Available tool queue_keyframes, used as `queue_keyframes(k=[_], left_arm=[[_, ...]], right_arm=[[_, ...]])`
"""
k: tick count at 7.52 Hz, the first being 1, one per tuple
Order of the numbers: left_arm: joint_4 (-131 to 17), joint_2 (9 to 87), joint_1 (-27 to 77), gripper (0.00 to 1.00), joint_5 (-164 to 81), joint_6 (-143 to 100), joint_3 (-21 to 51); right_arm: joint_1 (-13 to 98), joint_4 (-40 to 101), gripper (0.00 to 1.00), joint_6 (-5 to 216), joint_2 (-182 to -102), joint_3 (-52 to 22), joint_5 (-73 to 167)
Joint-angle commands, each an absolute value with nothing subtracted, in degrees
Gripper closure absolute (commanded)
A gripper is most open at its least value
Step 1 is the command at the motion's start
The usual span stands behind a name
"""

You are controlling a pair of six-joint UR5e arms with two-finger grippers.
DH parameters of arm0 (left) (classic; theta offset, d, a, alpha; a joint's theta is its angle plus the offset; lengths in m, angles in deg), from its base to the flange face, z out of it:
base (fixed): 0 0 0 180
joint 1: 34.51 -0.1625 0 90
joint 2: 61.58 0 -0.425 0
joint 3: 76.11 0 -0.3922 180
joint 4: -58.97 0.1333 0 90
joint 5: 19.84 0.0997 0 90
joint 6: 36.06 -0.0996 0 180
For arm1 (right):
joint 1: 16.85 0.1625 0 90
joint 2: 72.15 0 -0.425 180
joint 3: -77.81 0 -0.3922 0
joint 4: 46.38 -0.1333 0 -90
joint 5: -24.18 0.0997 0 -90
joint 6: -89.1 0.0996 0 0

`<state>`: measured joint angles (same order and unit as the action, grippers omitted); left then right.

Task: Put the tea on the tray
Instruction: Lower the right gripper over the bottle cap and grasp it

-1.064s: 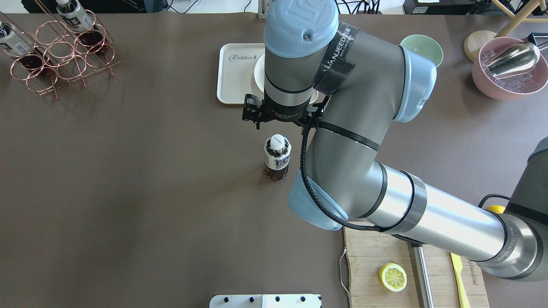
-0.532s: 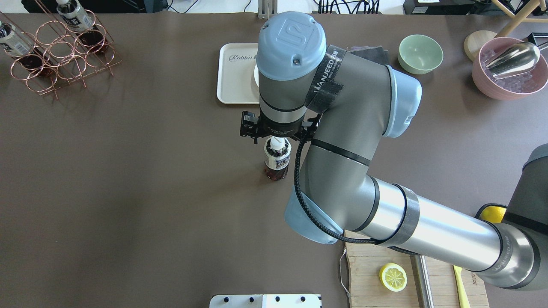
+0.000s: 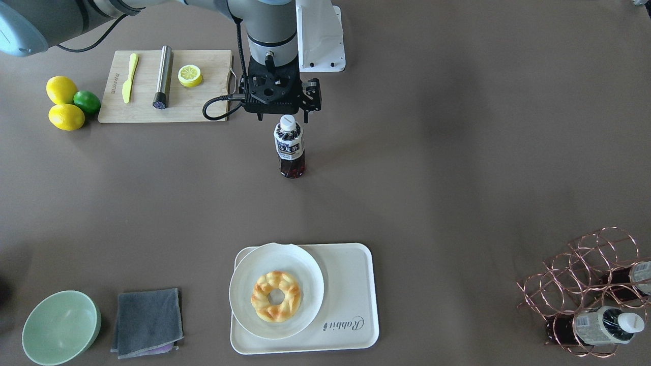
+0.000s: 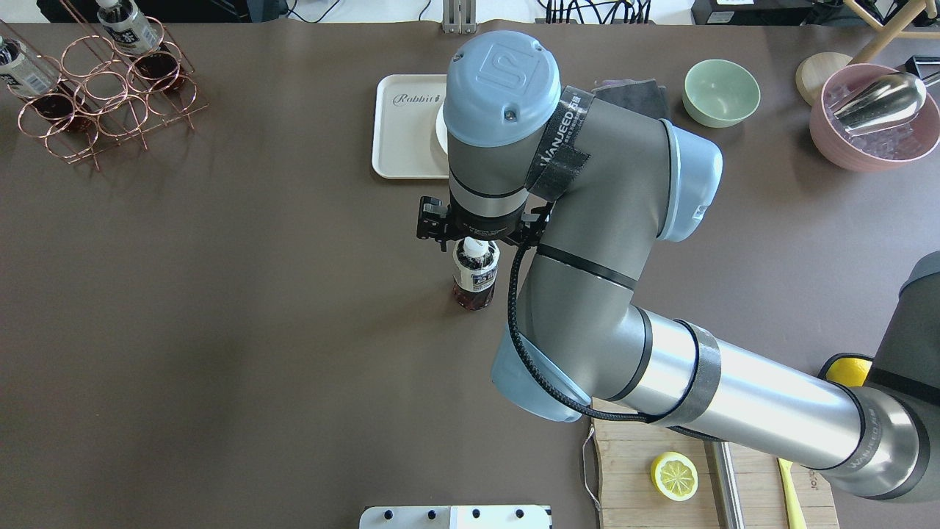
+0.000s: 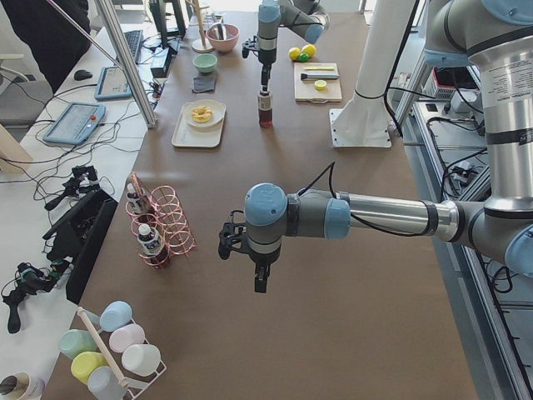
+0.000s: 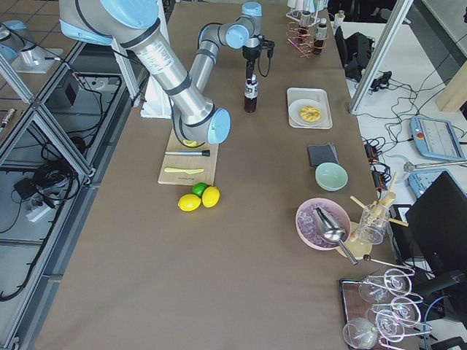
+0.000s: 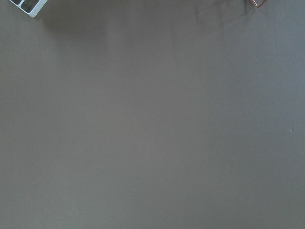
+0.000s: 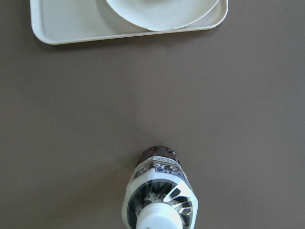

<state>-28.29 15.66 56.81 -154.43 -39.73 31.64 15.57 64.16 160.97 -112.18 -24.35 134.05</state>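
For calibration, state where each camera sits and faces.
Front-facing: across the table, facing the robot, steeply down; right arm above the tea.
Overhead: behind the robot, forward and down; right arm dominates.
Left: table's left end; left arm near, right far.
Right: opposite end; right arm near.
Left wrist: down at table; no body.
Right wrist: down on the tea; no body.
All except left wrist show tea and tray.

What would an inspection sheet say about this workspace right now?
Surface: brown table, no spills seen.
Job's things: tea bottle upright on the table, apart from the tray; a plate with a doughnut covers part of the tray.
Clutter: cutting board, green bowl, grey cloth, wire rack.
Grippers: right gripper over the bottle's cap, wide open; left gripper hovering over bare table, opening unclear.
Cables: black cable looping at the right wrist.
Surroundings: side bench with tablets.
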Motion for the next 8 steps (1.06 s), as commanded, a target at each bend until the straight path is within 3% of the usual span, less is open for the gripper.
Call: queue_keyframes(k=[1, 2, 4, 5, 6, 8], left_arm=[[-28.3, 15.6, 56.8, 0.02, -154.4, -39.9, 31.6], [-28.3, 15.6, 56.8, 0.02, -154.3, -39.9, 31.6], [-28.3, 15.6, 56.8, 0.02, -154.3, -40.0, 31.7], [-28.3, 15.8, 56.8, 0.02, -154.3, -39.9, 31.6], [-28.3, 16.0, 56.7, 0.02, -154.2, -39.9, 31.6], [-28.3, 16.2, 56.7, 0.02, -154.1, -39.7, 31.5]], right_arm=[[15.3, 63.8, 0.40, 161.5, -112.2, -24.4, 134.0], [15.3, 63.9, 0.49, 161.5, -112.2, -24.4, 133.5], [15.3, 63.9, 0.52, 161.5, -112.2, -24.4, 133.4], [15.3, 63.8, 0.79, 161.5, -112.2, -24.6, 133.4], [15.2, 63.8, 1.00, 161.5, -112.1, -25.0, 133.3], [16.1, 63.9, 1.00, 161.5, -111.7, -25.0, 133.3]])
